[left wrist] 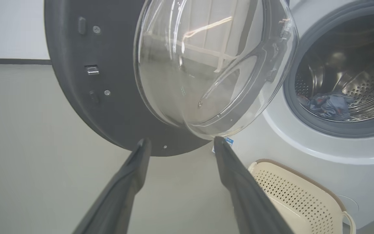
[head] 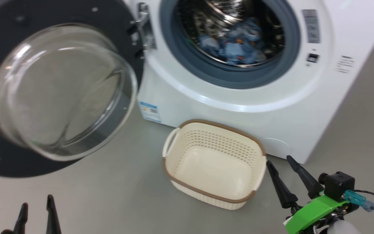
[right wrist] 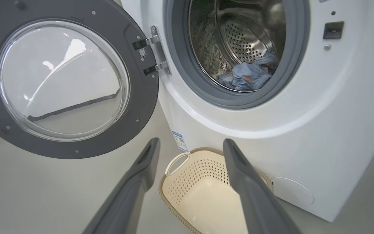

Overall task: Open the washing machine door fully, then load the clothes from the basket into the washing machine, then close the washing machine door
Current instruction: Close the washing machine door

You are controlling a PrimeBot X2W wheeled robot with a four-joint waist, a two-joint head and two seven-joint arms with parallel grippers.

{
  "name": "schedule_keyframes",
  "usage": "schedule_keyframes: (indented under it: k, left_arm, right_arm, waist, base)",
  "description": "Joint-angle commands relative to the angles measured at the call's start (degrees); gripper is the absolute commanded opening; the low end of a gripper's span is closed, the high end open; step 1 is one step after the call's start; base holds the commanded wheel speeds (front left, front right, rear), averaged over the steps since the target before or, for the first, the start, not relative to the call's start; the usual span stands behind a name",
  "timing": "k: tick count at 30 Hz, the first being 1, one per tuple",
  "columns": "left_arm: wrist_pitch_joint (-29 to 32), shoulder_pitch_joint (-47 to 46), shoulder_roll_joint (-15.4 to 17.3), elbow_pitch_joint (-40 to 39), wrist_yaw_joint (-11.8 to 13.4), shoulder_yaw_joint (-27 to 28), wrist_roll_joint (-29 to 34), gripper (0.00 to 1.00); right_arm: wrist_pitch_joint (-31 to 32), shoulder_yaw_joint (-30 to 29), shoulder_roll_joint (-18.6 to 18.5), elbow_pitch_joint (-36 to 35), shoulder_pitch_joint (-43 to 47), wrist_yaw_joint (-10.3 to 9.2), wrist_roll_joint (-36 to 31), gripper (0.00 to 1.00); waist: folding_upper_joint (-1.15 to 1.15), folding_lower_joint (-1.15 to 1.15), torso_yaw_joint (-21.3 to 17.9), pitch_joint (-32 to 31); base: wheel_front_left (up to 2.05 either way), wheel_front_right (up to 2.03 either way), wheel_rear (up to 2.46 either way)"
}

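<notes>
- Washing machine [head: 239, 107]: white front-loader standing on the grey floor [head: 93, 195], with the steel drum [head: 232, 19] exposed behind its grey-blue gasket [head: 248, 79]
- Washing machine door [head: 60, 94]: swung wide to the robot's left on its hinge [head: 143, 26], with the bulging glass window facing out and the opening unobstructed for loading
- Clothes [head: 235, 45]: light-blue garments with orange print, heaped low in the drum and inside the gasket line, so nothing appears to trail over the lip (the rear of the drum is visible in the right wrist view)
- Basket [head: 213, 143]: cream perforated plastic with a brown rim, on the floor just in front of the machine and below the opening; it is empty, so loading looks finished and closing the door is the remaining step
- Left hand [head: 36, 201]: fingers spread wide, holding nothing, low and near the door's lower rim; in the left wrist view it points at the glass bowl, so it is probably the better placed to push the door shut
- Right hand [head: 278, 161]: fingers spread wide, empty, just beside the basket's right end and apart from the machine front
- Blue label sticker [head: 149, 111]: on the lower left of the cabinet front, incidental
- Obstructions: the basket lies close under the door's return arc; it sits low and will likely clear, though this cannot be confirmed
</notes>
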Motion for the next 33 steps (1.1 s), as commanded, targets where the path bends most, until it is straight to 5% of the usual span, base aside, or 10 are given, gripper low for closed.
schedule_keyframes:
  k: [1,19,20,22,23,26,30,31,33]
  left_arm:
    - [-0.4,-0.4,0.6,-1.5,-0.1,2.5,-0.3,1.0]
    - [-0.4,1.9,0.4,-4.7,0.5,6.6,-4.0,0.99]
    - [-0.4,1.7,0.4,-5.0,0.5,6.7,-4.5,0.55]
    - [-0.4,1.0,0.4,-6.3,0.3,7.4,-5.2,0.09]
    - [-0.4,0.4,0.4,-7.1,0.3,8.0,-5.7,0.0]
    - [-0.4,-2.2,1.0,-9.7,0.0,10.3,-6.1,0.0]
    - [-0.4,-8.9,10.1,-11.3,-0.1,10.2,-15.4,0.0]
    - [-0.4,-8.9,10.1,-11.3,-0.1,10.2,-15.4,0.0]
    - [-0.4,-12.3,16.0,-9.2,-0.1,9.7,-19.7,0.0]
  right_arm:
    - [-0.3,1.8,-0.5,-1.1,-1.9,0.09,0.5,1.0]
    - [-0.3,9.6,-0.6,2.0,-7.8,0.09,2.9,1.0]
    - [-0.3,9.6,-0.7,2.0,-7.8,0.09,3.0,1.0]
    - [-0.3,9.7,-0.7,2.0,-7.5,0.09,3.1,1.0]
    - [-0.3,9.6,-0.7,2.0,-7.3,0.09,3.1,1.0]
    - [-0.3,9.1,-0.8,2.0,-6.6,0.09,3.1,1.0]
    - [-0.3,8.0,-0.6,1.6,-5.2,0.09,2.6,1.0]
    - [-0.3,8.0,-0.6,1.6,-5.2,0.09,2.6,1.0]
    - [-0.3,7.5,-0.7,1.3,-4.9,0.09,2.3,1.0]
  waist:
    - [0.0,0.0,5.0,-0.2]
    - [0.0,0.0,6.4,1.0]
    - [0.0,0.0,6.3,0.9]
    - [0.0,0.0,6.3,0.9]
    - [0.0,0.0,6.2,1.0]
    - [0.0,0.0,6.1,1.2]
    - [0.0,0.0,5.7,2.1]
    - [0.0,0.0,5.7,2.1]
    - [0.0,0.0,5.6,2.7]
  base:
    - [0.0,0.0,0.0]
    - [0.0,0.0,0.0]
    - [0.0,0.0,0.0]
    - [0.0,0.0,0.0]
    - [0.0,0.0,0.0]
    - [0.0,0.0,0.0]
    - [0.0,0.0,0.0]
    - [0.0,0.0,0.0]
    - [0.0,0.0,0.0]
